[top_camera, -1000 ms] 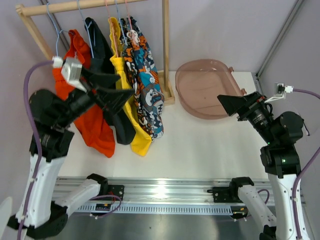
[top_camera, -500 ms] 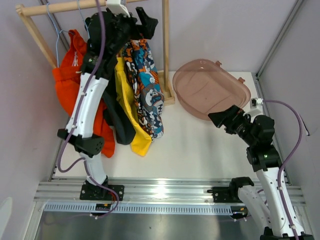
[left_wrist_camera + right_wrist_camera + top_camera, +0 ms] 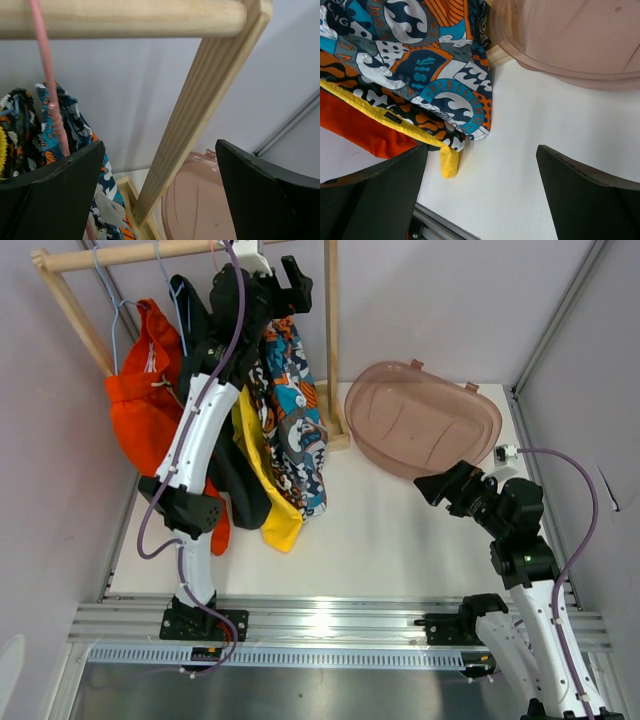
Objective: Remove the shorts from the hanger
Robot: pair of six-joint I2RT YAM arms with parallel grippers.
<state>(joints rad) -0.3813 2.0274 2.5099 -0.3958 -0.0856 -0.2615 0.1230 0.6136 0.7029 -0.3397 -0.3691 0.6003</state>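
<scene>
All five shorts hang on the rack, none off. Left to right: orange-red pair (image 3: 150,405), black pair (image 3: 238,495), yellow pair (image 3: 272,495), black-white pair (image 3: 265,390), teal pair (image 3: 302,430). The left arm covers part of the black, yellow and black-white pairs in the top view.

Left gripper (image 3: 293,282) is raised to the top of the rack, at the right end of the rail (image 3: 110,254), close to the post (image 3: 331,340). Jaws spread wide, holding nothing. It sits just above and right of the teal pair's waistband, not touching cloth. In the left wrist view the teal pair is at lower left beside the left finger (image 3: 50,200). A pink hanger wire (image 3: 47,85) drops from the rail to it, and the post runs through the gap between the fingers.

Right gripper (image 3: 440,485) is well above the table (image 3: 400,540), just in front of the pink tub (image 3: 430,420), aimed at the rack. Jaws spread wide, empty. It is well apart from the shorts. The right wrist view shows the teal hem, yellow tip and orange-red cloth at upper left, tub at upper right, bare table between the fingers. Cannot tell if the hems touch the table.
</scene>
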